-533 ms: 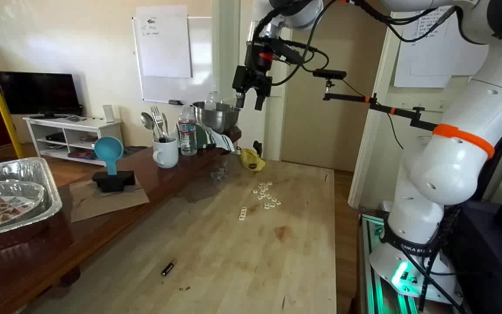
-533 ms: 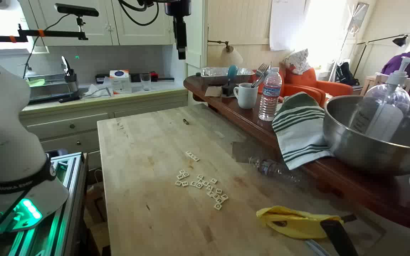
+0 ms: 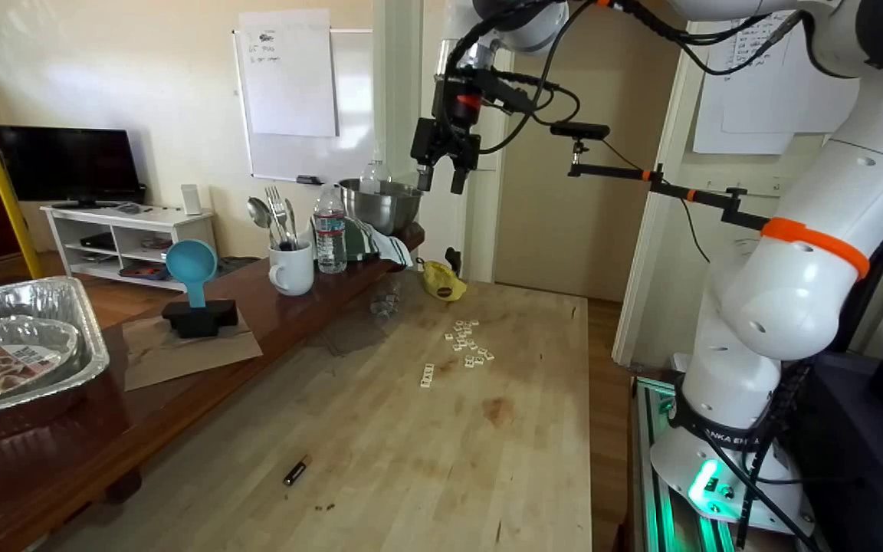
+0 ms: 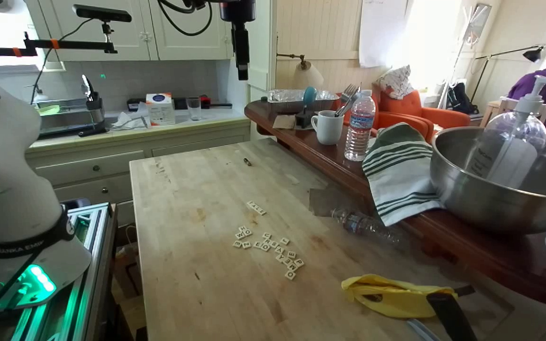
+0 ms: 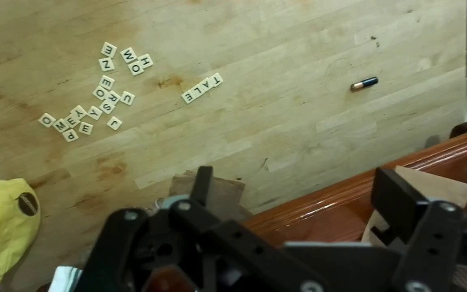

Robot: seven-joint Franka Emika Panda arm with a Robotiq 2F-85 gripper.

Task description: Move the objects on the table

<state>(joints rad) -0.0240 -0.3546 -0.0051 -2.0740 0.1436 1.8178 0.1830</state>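
Note:
The table has a light-brown plank top, also seen in the wrist view. A row of letter tiles reads TALE; more tiles lie loosely clustered beside it. Both groups show in an exterior view, the row and the cluster. A small battery lies apart from them, also visible in both exterior views. A yellow pouch lies at one end. My gripper is high above the table, fingers wide apart and empty in the wrist view.
A raised dark-wood counter runs along the table's side. It carries a mug, an upright water bottle, a striped towel and a metal bowl. A clear bottle lies on the table beside brown paper.
My gripper has shifted very slightly, a little right and down in the exterior views. Nothing on the table has moved.

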